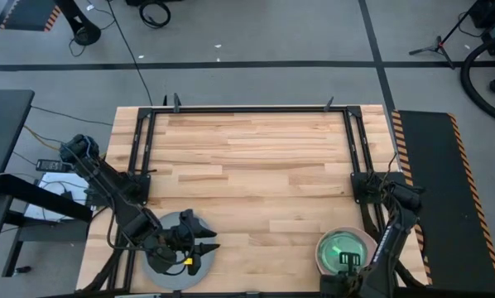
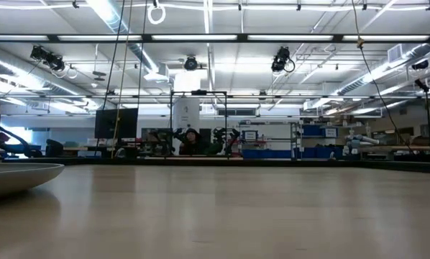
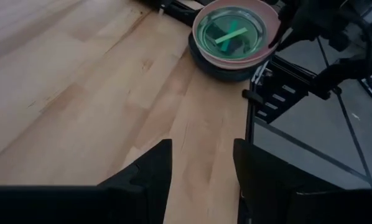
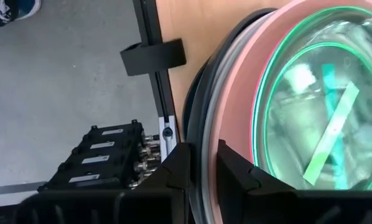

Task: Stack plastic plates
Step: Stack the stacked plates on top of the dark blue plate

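grey floor, ceiling strip lights, shelving

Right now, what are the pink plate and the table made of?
The pink plate looks like smooth, glossy plastic: its rim is thin and evenly coloured, and the plate nested in it mirrors the lights. The table looks like pale wood with a satin finish, showing joined planks and grain.

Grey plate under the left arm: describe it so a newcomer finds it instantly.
Start at the wooden table seen from above and go to its near edge on the left arm's side. There the large grey plate lies alone and flat, the left gripper over it with fingers apart. Unlike the pink-rimmed stack with a green centre by the right gripper, it is plain grey and single.
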Controlling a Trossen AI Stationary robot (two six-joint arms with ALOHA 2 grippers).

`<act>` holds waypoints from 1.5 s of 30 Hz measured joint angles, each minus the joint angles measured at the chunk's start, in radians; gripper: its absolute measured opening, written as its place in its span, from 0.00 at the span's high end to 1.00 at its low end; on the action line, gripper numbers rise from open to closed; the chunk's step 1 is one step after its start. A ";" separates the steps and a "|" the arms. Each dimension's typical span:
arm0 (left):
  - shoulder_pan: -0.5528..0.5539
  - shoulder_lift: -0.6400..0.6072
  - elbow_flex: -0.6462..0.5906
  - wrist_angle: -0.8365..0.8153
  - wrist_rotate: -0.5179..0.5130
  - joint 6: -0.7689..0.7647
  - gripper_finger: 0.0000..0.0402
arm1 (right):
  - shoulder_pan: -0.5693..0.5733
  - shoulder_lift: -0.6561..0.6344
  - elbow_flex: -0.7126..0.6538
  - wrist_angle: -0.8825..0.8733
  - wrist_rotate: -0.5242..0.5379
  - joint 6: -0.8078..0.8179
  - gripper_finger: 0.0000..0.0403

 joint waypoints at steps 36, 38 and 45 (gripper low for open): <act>0.028 0.000 0.001 0.254 0.169 0.015 0.51 | -0.402 0.000 -0.382 0.527 0.484 -0.667 0.87; 0.028 0.000 0.001 0.257 0.169 0.014 0.49 | -0.419 0.001 -0.364 0.527 0.484 -0.699 0.81; 0.018 0.000 0.001 0.251 0.172 -0.009 0.50 | -0.433 0.001 -0.271 0.487 0.347 -0.718 0.64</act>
